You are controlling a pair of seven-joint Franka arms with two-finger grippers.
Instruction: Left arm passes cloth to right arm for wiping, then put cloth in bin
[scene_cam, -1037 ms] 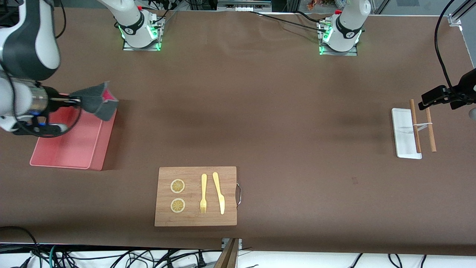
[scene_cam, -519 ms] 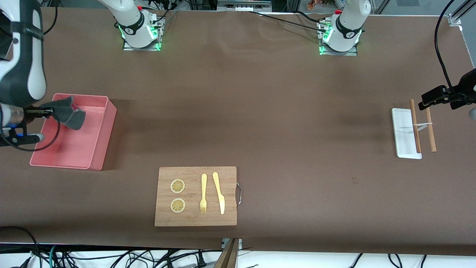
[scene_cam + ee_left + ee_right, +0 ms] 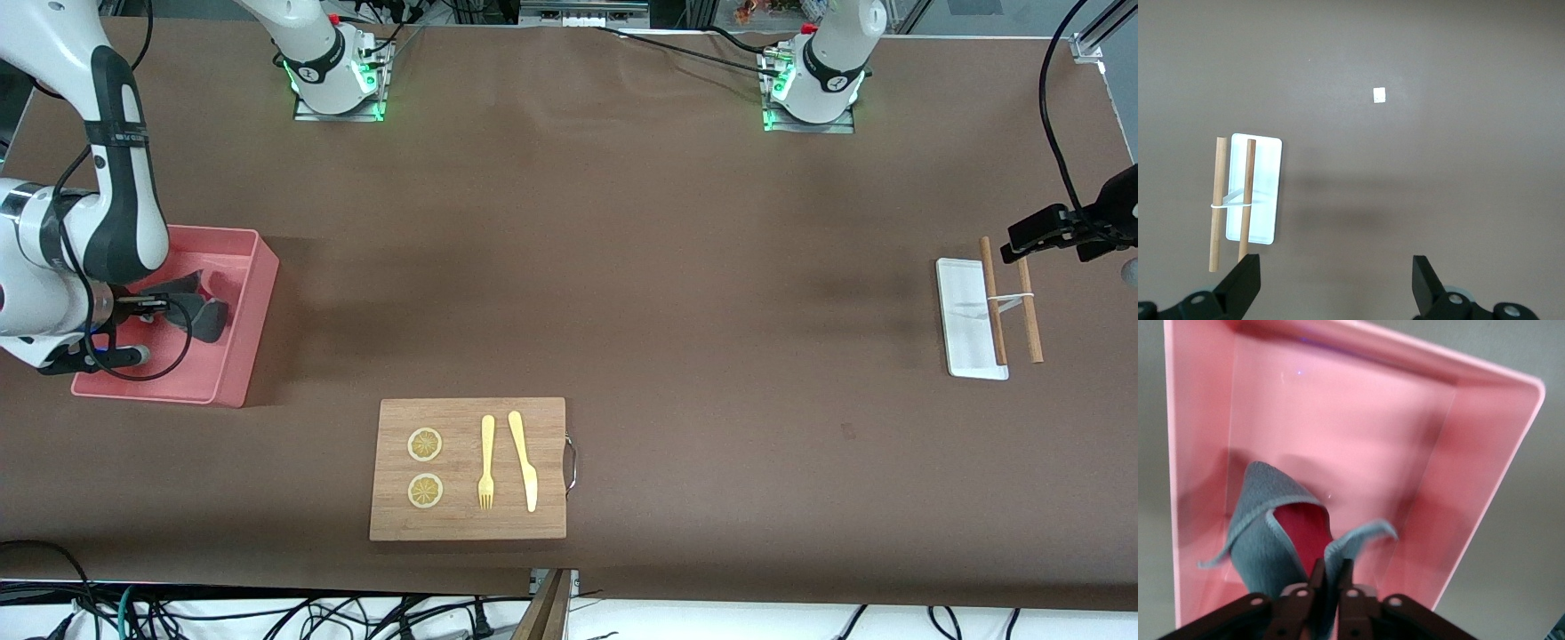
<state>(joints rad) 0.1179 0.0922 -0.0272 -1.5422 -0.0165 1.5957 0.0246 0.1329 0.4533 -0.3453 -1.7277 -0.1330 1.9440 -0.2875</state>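
The cloth (image 3: pixel 203 307), dark grey with a crimson inner face (image 3: pixel 1301 533), hangs low inside the salmon-pink bin (image 3: pixel 260 267), which stands at the right arm's end of the table. My right gripper (image 3: pixel 165 304) reaches down into the bin (image 3: pixel 1471 480). In the right wrist view its jaws (image 3: pixel 1331 572) stand nearly together, with a fold of the cloth pinched between them. My left gripper (image 3: pixel 1010 250) waits above the table at the left arm's end, open with nothing between its fingers (image 3: pixel 1335 270).
A white tray (image 3: pixel 962 316) with two tied wooden sticks (image 3: pixel 992 298) lies under the left gripper. A wooden board (image 3: pixel 467 516) carrying a fork, a knife and two lemon slices sits near the front edge. A small white scrap (image 3: pixel 1379 95) lies on the table.
My right gripper has carried the cloth from above the bin's edge down into the bin. The left arm has not moved.
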